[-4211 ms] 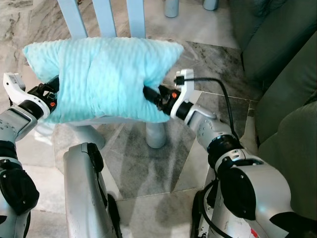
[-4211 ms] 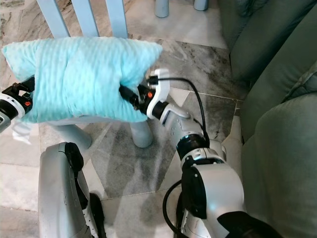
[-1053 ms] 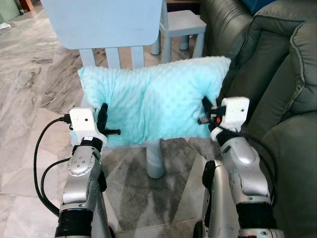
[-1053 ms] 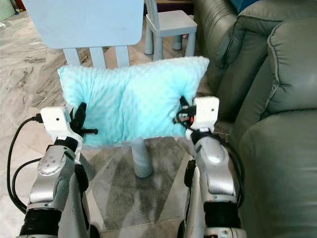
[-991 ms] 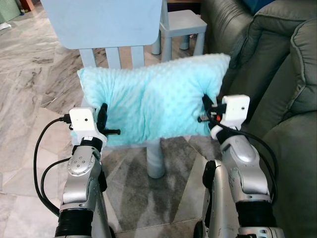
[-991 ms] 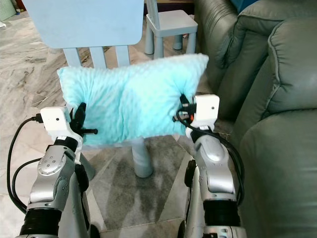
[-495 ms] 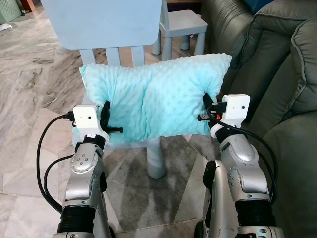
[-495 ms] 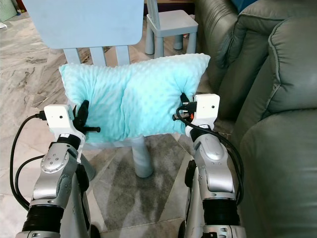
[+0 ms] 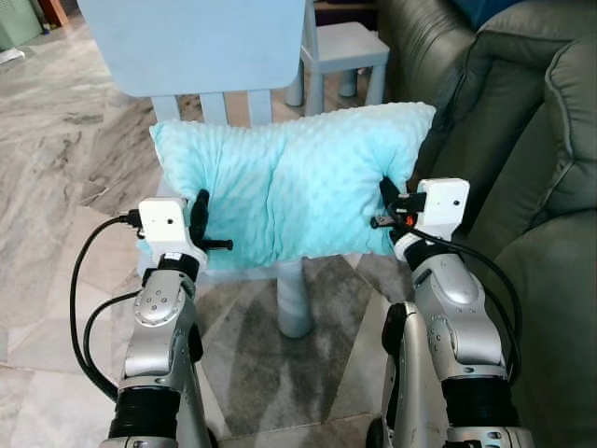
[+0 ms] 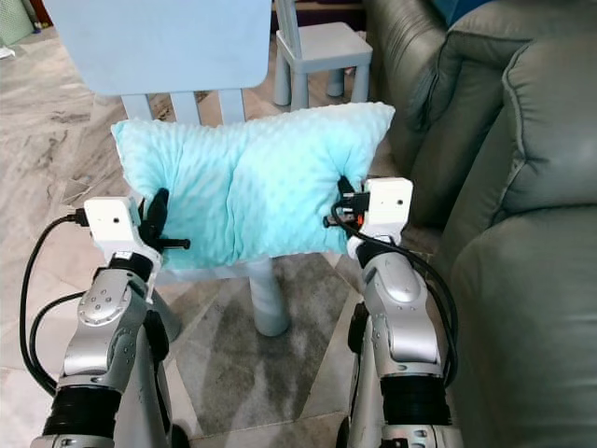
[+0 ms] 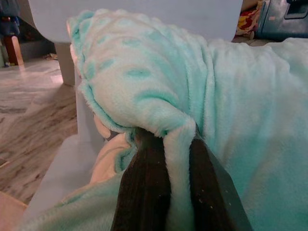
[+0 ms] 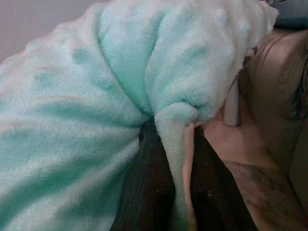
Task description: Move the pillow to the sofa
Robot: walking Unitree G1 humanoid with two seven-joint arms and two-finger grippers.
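Left eye view — left gripper (image 9: 199,217) and right gripper (image 9: 387,199) clamp pillow (image 9: 289,182).

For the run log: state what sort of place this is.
Most likely a home living room: a grey-green sofa on the right, a marble-tiled floor, and pale blue child-size chairs. Both grippers hold a mint pillow there.

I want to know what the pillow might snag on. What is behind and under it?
Behind the pillow stands a pale blue chair; its slats and one leg show above and below. The chair seat is mostly covered. The left gripper and right gripper pinch the pillow's ends.
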